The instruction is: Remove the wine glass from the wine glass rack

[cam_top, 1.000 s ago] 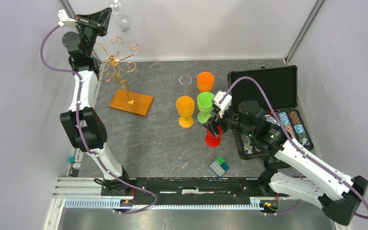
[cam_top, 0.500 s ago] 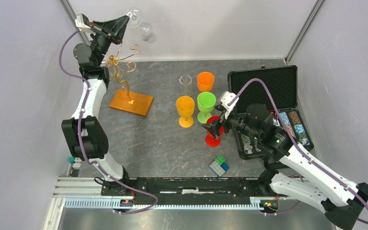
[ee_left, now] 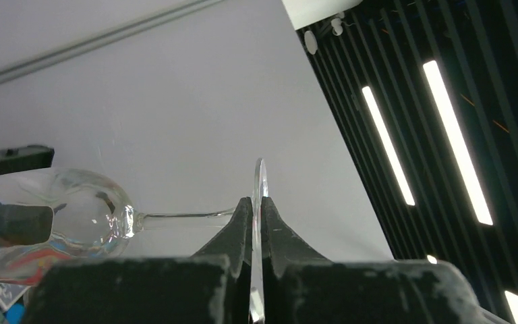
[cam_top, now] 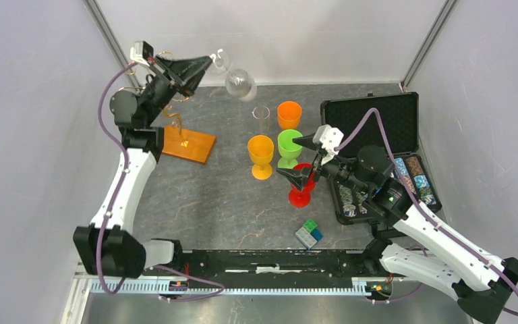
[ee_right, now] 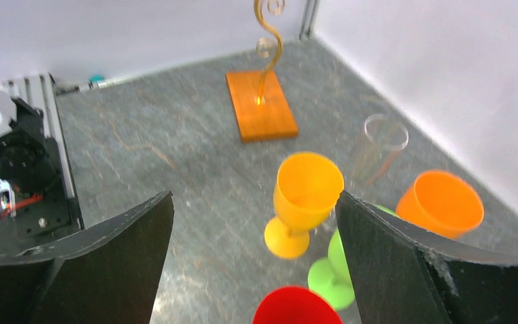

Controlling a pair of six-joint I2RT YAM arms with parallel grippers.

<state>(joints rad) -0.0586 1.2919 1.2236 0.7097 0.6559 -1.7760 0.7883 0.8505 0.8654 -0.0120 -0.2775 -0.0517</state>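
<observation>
While my left gripper (cam_top: 209, 62) is clamped shut on the foot of the wine glass (cam_top: 240, 84), the glass hangs in the air pretty much on its side. Its long axis runs from the gripper out to my right, with the bowl leading and dipping a bit toward the counter (cam_top: 216, 202). It's clear of the wine glass rack (cam_top: 190, 144), which is well off to the left of the bowl.

From the left wrist cam, the foot is a thin clear disc seen edge-on, pinched between my black fingers (ee_left: 239, 233). The skinny stem runs straight left into a round bowl. It's see-through glass with smeary coloured reflections, and the far side of the bowl is cut off by the frame edge.

The rack has a flat orange rectangular base and a wavy gold wire stem. My own left arm hides most of the curly top in the overhead view. The right wrist cam shows the base fine, but the wire is blurry and cropped at the top.

My right gripper (cam_top: 298, 158) is spread wide open and holding nothing. It hovers over a red goblet (cam_top: 300, 194), next to a yellow goblet (cam_top: 261, 152) and a green goblet (cam_top: 290, 145), all smooth and plastic-looking. An orange cup (cam_top: 289, 115) and a clear tumbler (cam_top: 262, 119) are behind them. A black case (cam_top: 371, 118) lies open on the right, its contents too small to make out.
</observation>
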